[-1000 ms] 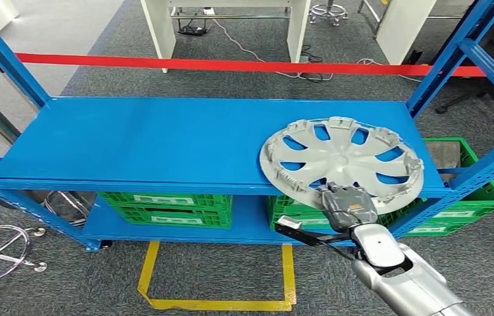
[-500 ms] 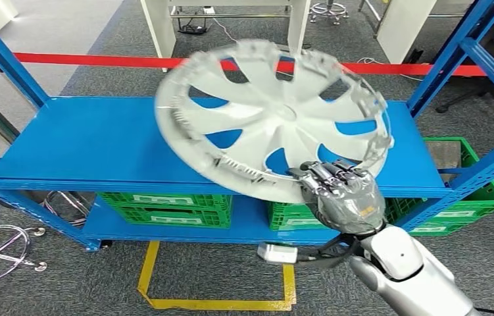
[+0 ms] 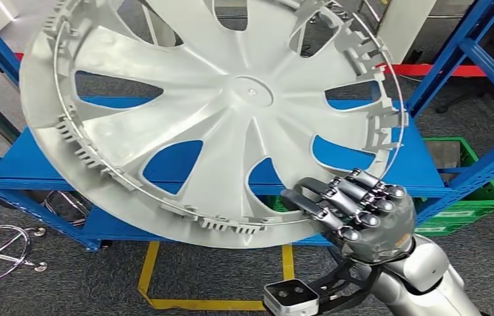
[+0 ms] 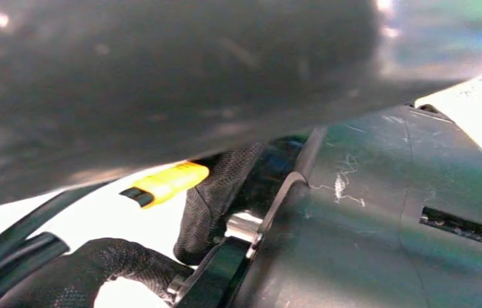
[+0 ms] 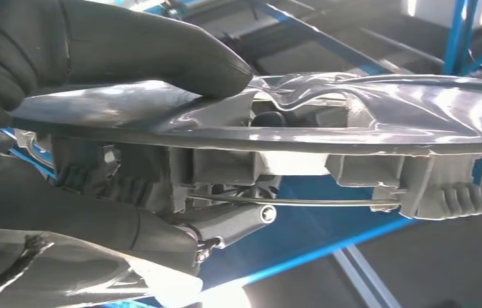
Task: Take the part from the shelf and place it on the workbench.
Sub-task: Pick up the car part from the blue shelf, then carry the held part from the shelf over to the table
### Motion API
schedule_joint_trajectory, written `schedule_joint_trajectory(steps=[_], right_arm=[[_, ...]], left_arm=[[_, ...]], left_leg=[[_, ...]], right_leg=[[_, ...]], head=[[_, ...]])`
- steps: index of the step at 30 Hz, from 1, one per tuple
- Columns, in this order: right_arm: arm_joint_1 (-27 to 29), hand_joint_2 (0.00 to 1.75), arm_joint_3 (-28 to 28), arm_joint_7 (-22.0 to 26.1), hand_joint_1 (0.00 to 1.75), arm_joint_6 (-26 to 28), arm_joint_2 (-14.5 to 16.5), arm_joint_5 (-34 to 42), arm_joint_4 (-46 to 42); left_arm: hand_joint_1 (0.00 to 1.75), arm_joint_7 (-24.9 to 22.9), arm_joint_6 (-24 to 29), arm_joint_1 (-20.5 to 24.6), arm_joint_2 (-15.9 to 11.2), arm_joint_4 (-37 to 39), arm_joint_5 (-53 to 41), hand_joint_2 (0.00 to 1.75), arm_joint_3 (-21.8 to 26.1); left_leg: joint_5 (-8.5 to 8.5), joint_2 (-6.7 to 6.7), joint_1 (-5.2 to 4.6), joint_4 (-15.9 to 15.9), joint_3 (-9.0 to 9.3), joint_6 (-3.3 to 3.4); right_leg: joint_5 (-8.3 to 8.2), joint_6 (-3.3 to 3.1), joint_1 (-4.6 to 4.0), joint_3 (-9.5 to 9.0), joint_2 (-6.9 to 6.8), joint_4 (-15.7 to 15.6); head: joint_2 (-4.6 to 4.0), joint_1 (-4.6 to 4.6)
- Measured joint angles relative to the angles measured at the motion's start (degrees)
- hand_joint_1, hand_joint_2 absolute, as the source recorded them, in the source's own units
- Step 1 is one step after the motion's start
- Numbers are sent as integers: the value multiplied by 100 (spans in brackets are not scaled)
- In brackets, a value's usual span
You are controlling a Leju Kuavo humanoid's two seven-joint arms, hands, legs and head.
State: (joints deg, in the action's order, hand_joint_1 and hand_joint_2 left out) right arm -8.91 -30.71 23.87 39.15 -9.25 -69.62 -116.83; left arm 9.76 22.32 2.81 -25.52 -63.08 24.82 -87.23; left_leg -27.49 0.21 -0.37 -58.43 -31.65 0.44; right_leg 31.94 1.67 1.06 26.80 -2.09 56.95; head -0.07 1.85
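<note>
And it's up! The silver hubcap (image 3: 231, 112), which a second ago lay flat at the right end of the blue shelf (image 3: 47, 158), now rides high and tilted in front of the head camera, its ribbed inner face and retaining clips turned toward us. It has clearly left the shelf surface, so the pick looks done and the carry to the workbench is what remains; no workbench surface is identifiable here.

The right hand (image 3: 356, 210) grips the hubcap at its lower rim, fingers curled over the edge. The right wrist view confirms it: the thumb (image 5: 148, 45) presses on one face of the hubcap (image 5: 353, 109) while the fingers wrap under the clip side. That's a single-edge hold on a wide disc, so it may swing or sag as the arm turns.

The left hand? Its wrist view is dark and blurred against the robot's own body, so I cannot tell whether it's open or closed.

The count: one hubcap, one shelf unit with blue uprights, and at least three green crates (image 3: 464, 204) on the lower tier, one red barrier belt strung above the floor behind.
</note>
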Motion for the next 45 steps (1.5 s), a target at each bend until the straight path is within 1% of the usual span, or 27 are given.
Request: schedule_joint_trajectory(steps=[11, 19, 27, 30, 34, 36, 37, 38, 39, 40, 41, 42, 43, 44, 45], right_arm=[[19, 175, 22, 106, 175, 0, 63, 64, -207], [18, 175, 22, 61, 175, 0, 68, 261, -270], [16, 175, 22, 77, 175, 0, 68, 302, -327], [15, 175, 22, 83, 175, 0, 68, 305, -357], [20, 175, 24, 108, 175, 0, 68, 350, -420], [25, 175, 34, 132, 175, 0, 67, 377, -459], [29, 175, 43, 142, 175, 0, 67, 386, -479], [33, 175, 56, 150, 175, 0, 66, 393, -498], [40, 175, 70, 156, 175, 0, 66, 397, -515], [53, 175, 84, 166, 175, 0, 66, 401, -526], [69, 175, 97, 176, 175, 0, 66, 406, -533], [91, 175, 108, 185, 175, 0, 66, 410, -536], [112, 175, 119, 192, 175, 0, 66, 413, -537], [126, 175, 127, 194, 175, 0, 66, 415, -537], [135, 175, 133, 195, 175, 0, 66, 416, -538]], left_arm=[[0, -39, -37, 0, 22, 46, -99, 0, 81], [0, -41, -77, -41, 40, 82, -197, 0, 202], [0, -103, -134, -70, 48, 111, -303, 0, 308], [0, -133, -118, -81, 46, 127, -357, 0, 350], [0, -193, -30, -104, 19, 131, -465, 0, 380], [0, -209, 15, -120, 0, 131, -520, 0, 395], [0, -216, 34, -124, -7, 131, -543, 0, 402], [0, -223, 47, -122, -11, 131, -566, 0, 409], [0, -229, 57, -120, -14, 131, -586, 0, 417], [0, -233, 62, -118, -13, 131, -602, 0, 426], [0, -237, 67, -117, -11, 131, -615, 0, 435], [0, -239, 69, -120, -9, 131, -621, 0, 442], [0, -239, 69, -124, -6, 131, -624, 0, 445], [0, -240, 70, -125, -4, 131, -625, 0, 448], [0, -241, 70, -126, -3, 131, -625, 0, 450]], left_leg=[[0, 0, 1, 0, 0, 0], [0, 0, 0, 1, 0, 0], [0, 0, 0, -1, 0, 0], [-4, 0, -15, -14, -2, 4], [-16, 0, -42, -20, -9, 26], [9, -1, -43, 10, -9, 66], [39, 0, -30, 45, -4, 97], [74, 2, -14, 80, -3, 131], [104, 3, 2, 112, -7, 159], [119, 4, 4, 120, -20, 174], [125, 2, 3, 118, -37, 182], [129, -1, 0, 115, -49, 183], [132, -5, 0, 109, -55, 180], [133, -9, 3, 99, -58, 174], [132, -15, 8, 83, -60, 162]], right_leg=[[0, 0, 0, 0, 1, 0], [0, 0, 0, 0, 1, 0], [0, 0, 0, 0, 0, -1], [-8, 10, 12, 1, 0, -9], [-18, 32, 39, 5, -1, -18], [-27, 65, 48, 3, -2, -30], [5, 78, 48, 25, 21, -7], [92, 84, 43, 84, 55, 98], [238, 82, 39, 199, 98, 322], [421, 74, 38, 370, 144, 659], [591, 71, 36, 565, 170, 1059], [691, 72, 36, 746, 184, 1411], [676, 73, 37, 857, 190, 1600], [546, 76, 39, 876, 190, 1580], [321, 76, 43, 791, 190, 1340]], head=[[0, -1], [0, 0], [0, 0], [0, -1], [0, -1], [0, -3], [0, -1], [0, 3], [0, 9], [0, 12], [0, 15], [0, 14], [0, 13], [0, 14], [0, 13]])
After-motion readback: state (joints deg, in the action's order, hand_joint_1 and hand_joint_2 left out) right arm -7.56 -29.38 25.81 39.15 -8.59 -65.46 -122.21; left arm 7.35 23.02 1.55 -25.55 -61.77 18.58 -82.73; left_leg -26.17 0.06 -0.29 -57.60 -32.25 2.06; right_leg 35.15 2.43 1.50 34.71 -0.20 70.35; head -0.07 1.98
